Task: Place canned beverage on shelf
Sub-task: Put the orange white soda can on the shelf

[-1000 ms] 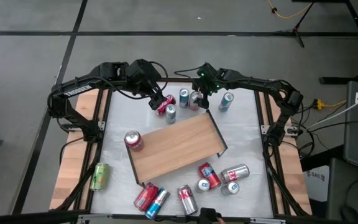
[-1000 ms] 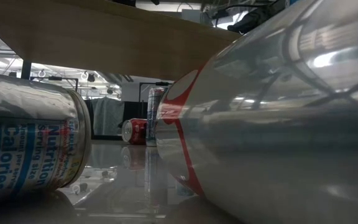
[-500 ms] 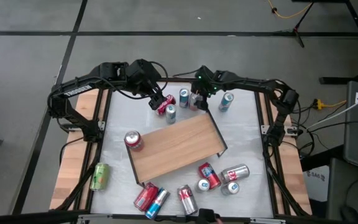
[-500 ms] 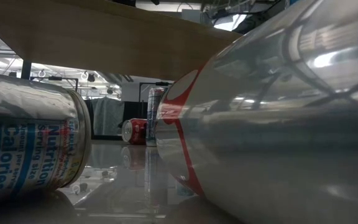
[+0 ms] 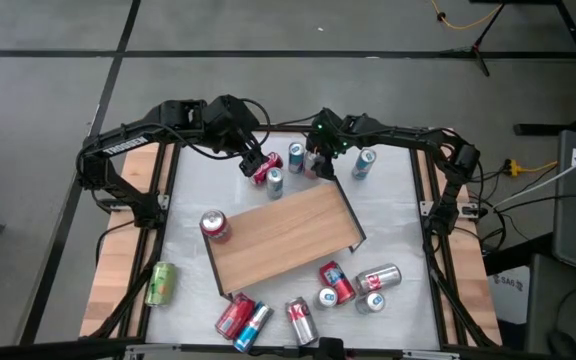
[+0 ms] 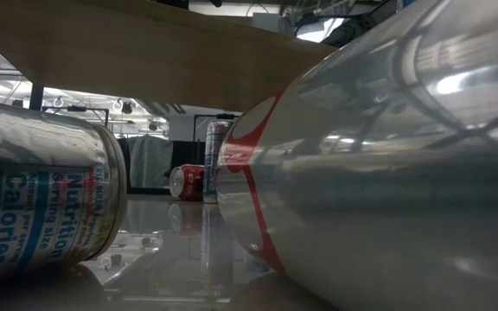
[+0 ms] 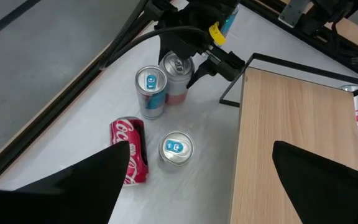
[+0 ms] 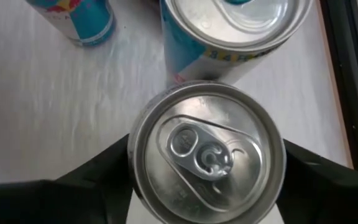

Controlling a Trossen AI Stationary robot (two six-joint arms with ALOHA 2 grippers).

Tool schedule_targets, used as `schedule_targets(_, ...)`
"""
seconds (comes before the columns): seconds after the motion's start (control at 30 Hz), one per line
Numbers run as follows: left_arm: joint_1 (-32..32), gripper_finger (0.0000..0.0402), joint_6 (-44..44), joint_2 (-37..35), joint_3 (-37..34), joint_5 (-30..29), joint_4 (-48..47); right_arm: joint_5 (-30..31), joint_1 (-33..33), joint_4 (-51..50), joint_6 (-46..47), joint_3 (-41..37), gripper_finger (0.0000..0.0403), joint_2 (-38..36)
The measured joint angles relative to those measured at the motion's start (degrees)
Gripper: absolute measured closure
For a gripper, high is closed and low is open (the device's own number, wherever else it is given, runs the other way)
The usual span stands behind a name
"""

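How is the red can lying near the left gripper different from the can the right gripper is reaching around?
The red can lies on its side on the table; the silver-topped can stands upright. The red can is red all over with white lettering; the silver-topped can looks pale with a pinkish band. Nothing touches the red can, while the right gripper has a finger on each side of the silver-topped can. Both are drink cans near the shelf.

The shelf sits tilted at the centre of the bench in the high view. Above its upper edge stand several cans, the right pincer around one upright can. An upright can stands on the shelf's left end; more cans lie below its lower right.
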Motion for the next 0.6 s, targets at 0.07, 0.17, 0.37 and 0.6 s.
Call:
schedule_targets(0.07, 0.0, 0.0015, 0.0, 0.0, 0.0, 0.0, 0.0, 0.0, 0.0, 0.0, 0.3, 0.0, 0.0129, 0.0)
schedule_targets(0.17, 0.0, 0.0015, 0.0, 0.0, 0.0, 0.0, 0.0, 0.1, 0.0, 0.0, 1.5, 0.0, 0.0129, -0.1)
schedule_targets(0.37, 0.0, 0.0015, 0.0, 0.0, 0.0, 0.0, 0.0, 0.8, 0.0, -7.9, 2.1, 4.0, 0.0112, -0.6)
schedule_targets(0.6, 0.0, 0.0015, 0.0, 0.0, 0.0, -0.5, 0.0, 4.0, 0.7, -19.6, 2.1, 15.1, 0.0120, -1.0)
